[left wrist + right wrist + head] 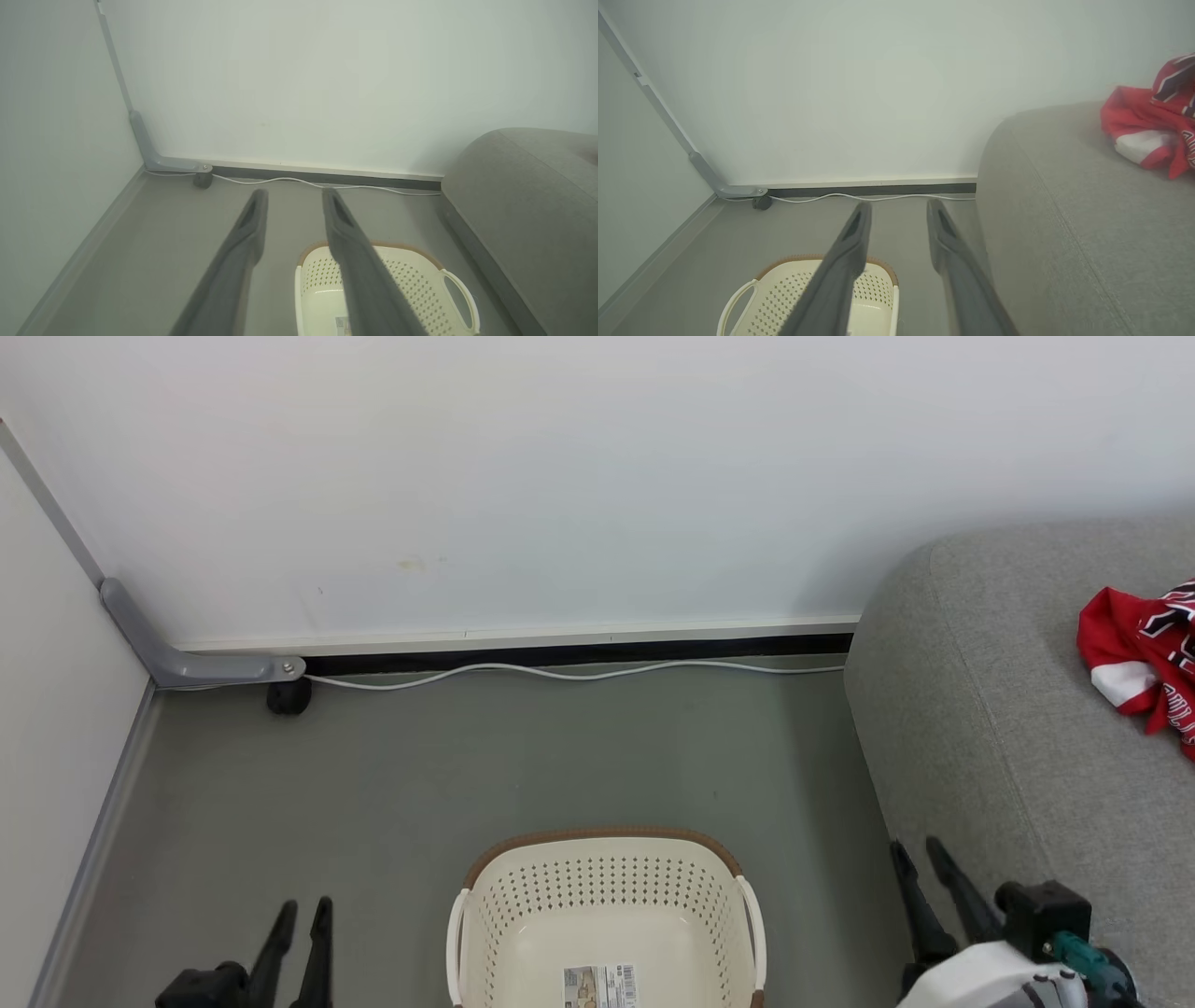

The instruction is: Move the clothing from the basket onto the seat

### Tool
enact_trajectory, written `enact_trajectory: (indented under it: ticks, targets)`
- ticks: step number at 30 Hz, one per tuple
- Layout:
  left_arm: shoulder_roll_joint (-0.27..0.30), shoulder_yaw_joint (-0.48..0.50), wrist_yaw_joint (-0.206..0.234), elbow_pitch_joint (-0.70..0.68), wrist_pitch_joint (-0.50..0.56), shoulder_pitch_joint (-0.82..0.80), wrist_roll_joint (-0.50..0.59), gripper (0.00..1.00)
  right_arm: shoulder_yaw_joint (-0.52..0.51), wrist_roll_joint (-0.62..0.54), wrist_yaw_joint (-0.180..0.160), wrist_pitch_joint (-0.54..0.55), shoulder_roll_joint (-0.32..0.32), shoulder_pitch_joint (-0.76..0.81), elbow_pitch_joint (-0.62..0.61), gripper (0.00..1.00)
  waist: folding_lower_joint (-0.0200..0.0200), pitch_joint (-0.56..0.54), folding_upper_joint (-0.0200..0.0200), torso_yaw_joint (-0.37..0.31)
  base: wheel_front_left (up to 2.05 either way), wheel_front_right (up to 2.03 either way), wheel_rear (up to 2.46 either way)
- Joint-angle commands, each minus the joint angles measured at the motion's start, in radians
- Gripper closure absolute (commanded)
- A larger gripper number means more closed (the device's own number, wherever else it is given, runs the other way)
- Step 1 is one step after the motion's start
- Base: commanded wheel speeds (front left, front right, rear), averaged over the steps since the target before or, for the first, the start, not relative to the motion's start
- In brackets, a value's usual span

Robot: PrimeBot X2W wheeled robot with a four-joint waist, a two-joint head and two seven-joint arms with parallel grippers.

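The oval cream plastic laundry basket (605, 887), perforated in the walls and brown at the rim, stood on the grey floor (467, 756). Its bottom lay bare apart from a printed label (600, 987).

The large grey fabric sofa (980, 709) stood just beside the basket, to its right by the robot's reckoning. The red sports clothing (1144, 658), with white trim and dark white-edged lettering, lay bunched on the sofa cushion, well apart from the basket and beyond its far right side. It was cut off at the edge of sight, so the number of pieces could not be told.

The left gripper (306, 907) hung to the left of the basket, near its handle, with its two dark fingers parted and gripping nothing. The right gripper (916, 847) hung to the right of the basket against the sofa's flank, likewise parted and empty.

Beyond the basket, a white cable (560, 674) ran along the foot of the pale wall (597, 476).
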Motion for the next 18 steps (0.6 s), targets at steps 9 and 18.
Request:
enact_trajectory:
  ticks: [9,18]
  targets:
    - [-0.007,0.007,0.000,0.020,0.024,-0.002,-0.075,1.00,-0.010,0.074,0.000,0.020,0.003,0.020,0.009,1.00,0.0023,-0.001,0.0000,0.000,0.00,0.00,0.00]
    - [-0.006,0.007,0.000,0.008,0.047,-0.013,-0.179,1.00,-0.027,0.174,0.000,0.046,0.004,0.018,-0.007,1.00,0.0001,0.002,0.0000,0.001,0.00,0.00,0.00]
